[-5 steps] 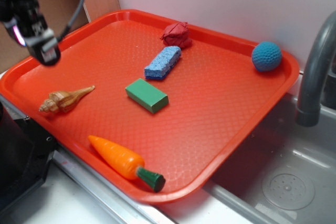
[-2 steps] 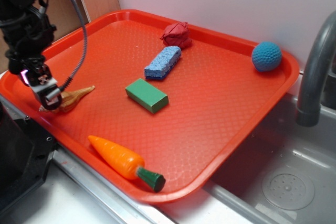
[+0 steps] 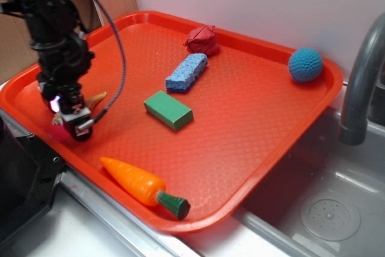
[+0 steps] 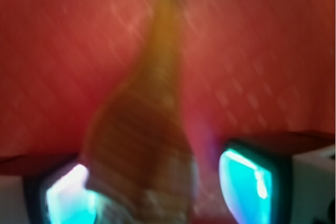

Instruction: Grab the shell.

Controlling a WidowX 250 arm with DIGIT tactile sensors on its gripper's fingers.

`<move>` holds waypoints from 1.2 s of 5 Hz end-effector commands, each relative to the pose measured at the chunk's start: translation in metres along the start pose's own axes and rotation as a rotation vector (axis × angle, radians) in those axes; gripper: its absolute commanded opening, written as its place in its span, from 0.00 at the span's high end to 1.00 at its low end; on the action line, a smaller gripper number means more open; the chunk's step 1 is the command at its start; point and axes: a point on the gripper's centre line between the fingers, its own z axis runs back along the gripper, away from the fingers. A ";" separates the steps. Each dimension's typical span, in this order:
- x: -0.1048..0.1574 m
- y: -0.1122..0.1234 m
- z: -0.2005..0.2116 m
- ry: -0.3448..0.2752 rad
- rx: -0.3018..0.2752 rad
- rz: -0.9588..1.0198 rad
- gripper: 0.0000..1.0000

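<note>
The black robot gripper (image 3: 77, 126) stood low over the near-left part of the textured orange-red plastic tray (image 3: 252, 130), its jaws parted wide. In the blurred wrist view the gripper (image 4: 157, 192) showed two glowing cyan-lit fingers (image 4: 247, 179), one on either side of the small tan-and-brown striped spiral shell (image 4: 144, 135). The shell's broad whorled end sat between the jaws, closer to the left finger, and a gap showed on the right side. Whether the left finger touched the shell could not be told through the blur. The shell's long pointed tail ran away from the jaws, out ahead of them. In the exterior view only that tail of the shell (image 3: 96, 97) and a bit of its knobby end showed past the arm; the shell lay on the tray floor.

An orange toy carrot with a green top (image 3: 141, 186) lay near the jaws, toward the tray's front rim. A green rectangular block (image 3: 168, 109) sat farther off, toward the middle of the tray. A blue sponge-like bar (image 3: 187, 71), a crumpled dark red lump (image 3: 202, 39) and a teal crocheted ball (image 3: 305, 64) lay well apart from the jaws, along the tray's far side. A grey curved faucet (image 3: 361, 82) rose beyond the tray over a metal sink (image 3: 325, 209).
</note>
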 end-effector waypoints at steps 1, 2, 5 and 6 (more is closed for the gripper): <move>-0.002 -0.008 0.050 -0.079 0.138 0.047 1.00; 0.000 -0.007 0.100 -0.154 0.249 0.168 1.00; 0.003 -0.019 0.206 -0.302 0.127 0.325 1.00; 0.003 -0.021 0.209 -0.337 0.094 0.476 1.00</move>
